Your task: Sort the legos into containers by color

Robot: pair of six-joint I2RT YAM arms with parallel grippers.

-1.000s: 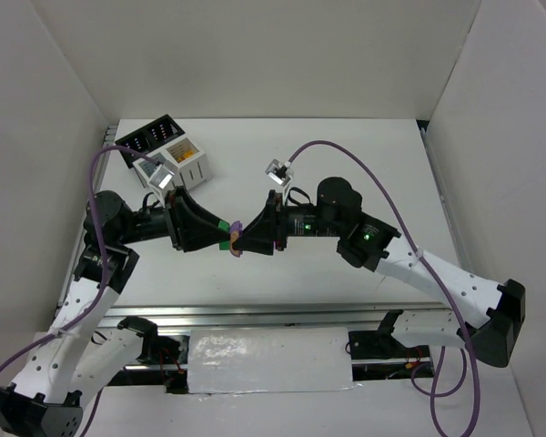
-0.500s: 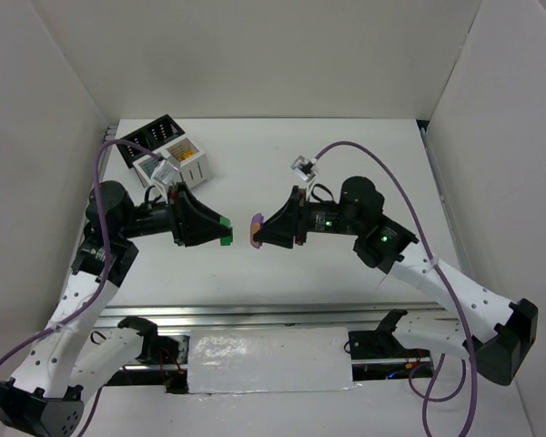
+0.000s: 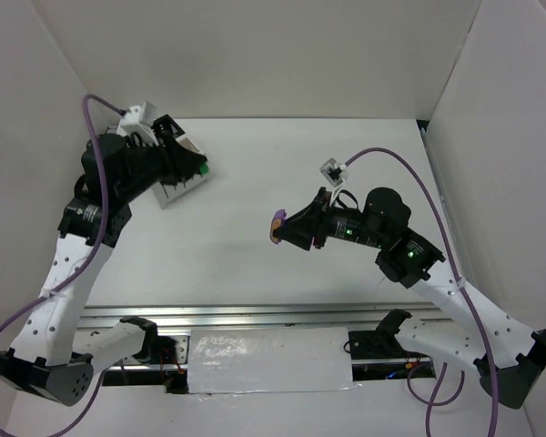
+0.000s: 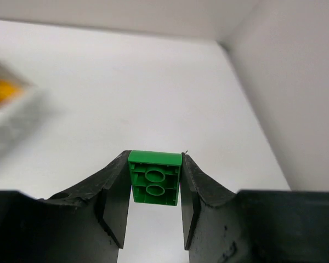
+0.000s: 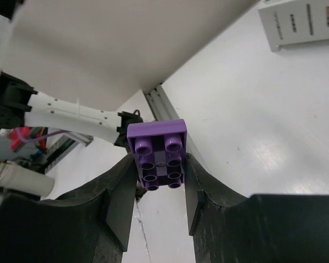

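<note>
My left gripper (image 3: 203,169) is shut on a green lego (image 4: 154,177), gripped by its sides with its hollow underside toward the camera. It hangs over the right edge of the white container (image 3: 182,188) at the back left. The black containers are mostly hidden under the left arm. My right gripper (image 3: 278,228) is shut on a purple lego (image 5: 158,155), studs facing the camera, held in the air over the middle of the table. A blurred orange-yellow lego (image 4: 0,92) lies in the white container (image 4: 16,126).
White walls enclose the table on the left, back and right. A metal rail (image 3: 273,314) runs along the near edge by the arm bases. The white container (image 5: 304,22) shows at the upper right of the right wrist view.
The two grippers, tip to tip a second ago, have pulled apart. The left carried the green lego back-left to the containers. The right drew back to the right with the purple lego.
</note>
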